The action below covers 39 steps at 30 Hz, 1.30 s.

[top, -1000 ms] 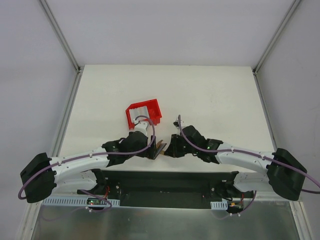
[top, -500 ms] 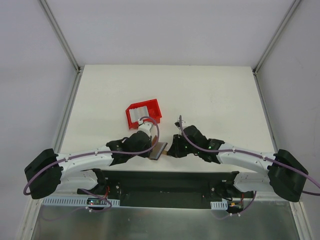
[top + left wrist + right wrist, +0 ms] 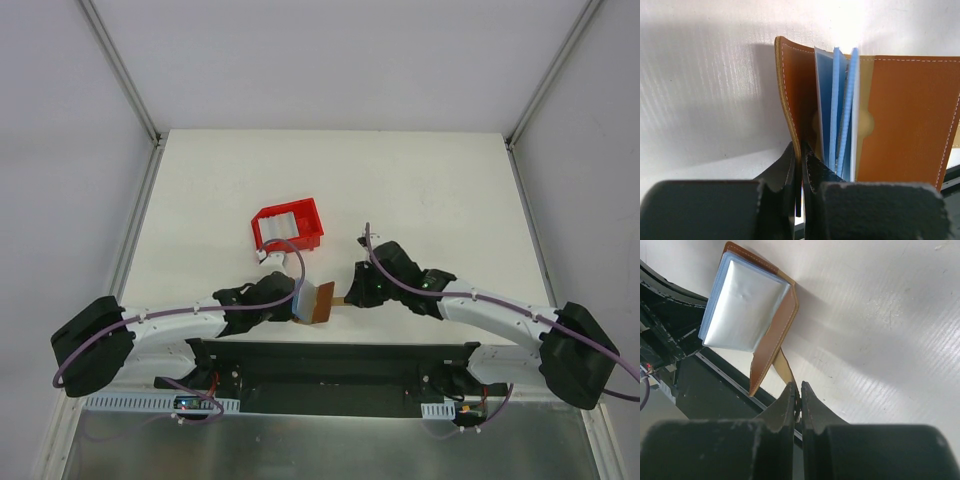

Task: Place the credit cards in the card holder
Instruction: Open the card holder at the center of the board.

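Left claw (image 3: pixel 799 150) tight on card holder (image 3: pixel 905 115) cover (image 3: pixel 792 90), right claw (image 3: pixel 799 390) tight on strap (image 3: pixel 784 365); blue leaves (image 3: pixel 840 100) edge-on from left wrist only.

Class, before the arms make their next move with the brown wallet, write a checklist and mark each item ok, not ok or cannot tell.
1. Left gripper clamped on card holder cover: ok.
2. Right gripper clamped on its strap: ok.
3. Holder opened, blue sleeves exposed: ok.
4. Credit cards out of the red tray: not ok, they lie in it.
5. A gripper free to fetch a card: not ok.
6. Sleeves empty: cannot tell.
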Tool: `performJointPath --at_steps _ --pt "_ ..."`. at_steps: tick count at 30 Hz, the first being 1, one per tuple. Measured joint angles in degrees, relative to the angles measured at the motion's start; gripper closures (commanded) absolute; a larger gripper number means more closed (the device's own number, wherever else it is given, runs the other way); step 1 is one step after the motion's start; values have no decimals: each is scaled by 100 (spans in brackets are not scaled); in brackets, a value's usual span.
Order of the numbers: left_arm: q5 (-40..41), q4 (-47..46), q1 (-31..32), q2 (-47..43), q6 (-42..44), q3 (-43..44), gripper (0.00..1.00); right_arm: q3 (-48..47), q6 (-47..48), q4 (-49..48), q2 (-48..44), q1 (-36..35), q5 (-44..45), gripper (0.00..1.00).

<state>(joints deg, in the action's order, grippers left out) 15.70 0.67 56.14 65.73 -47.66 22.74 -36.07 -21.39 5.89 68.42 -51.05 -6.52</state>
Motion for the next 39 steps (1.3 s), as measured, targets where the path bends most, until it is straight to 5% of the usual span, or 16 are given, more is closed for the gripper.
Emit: performJointPath --at_steps 5,10,13,22,32,39 --pt "4 -31 0 -26 -232 -4 100 0 96 157 52 48 149 97" --pt "17 -9 2 -323 -232 -50 100 4 109 420 396 157 442 68" --pt "116 136 0 -483 -219 -116 100 20 79 592 310 219 645 59" --pt "136 337 0 -796 -61 -120 100 -70 -85 243 -992 -59 955 56" --pt "133 509 4 -1099 227 -74 100 -586 -114 -625 166 -638 664 55" --pt "136 564 9 -1086 229 -59 100 -1248 -101 -870 1067 -826 374 45"
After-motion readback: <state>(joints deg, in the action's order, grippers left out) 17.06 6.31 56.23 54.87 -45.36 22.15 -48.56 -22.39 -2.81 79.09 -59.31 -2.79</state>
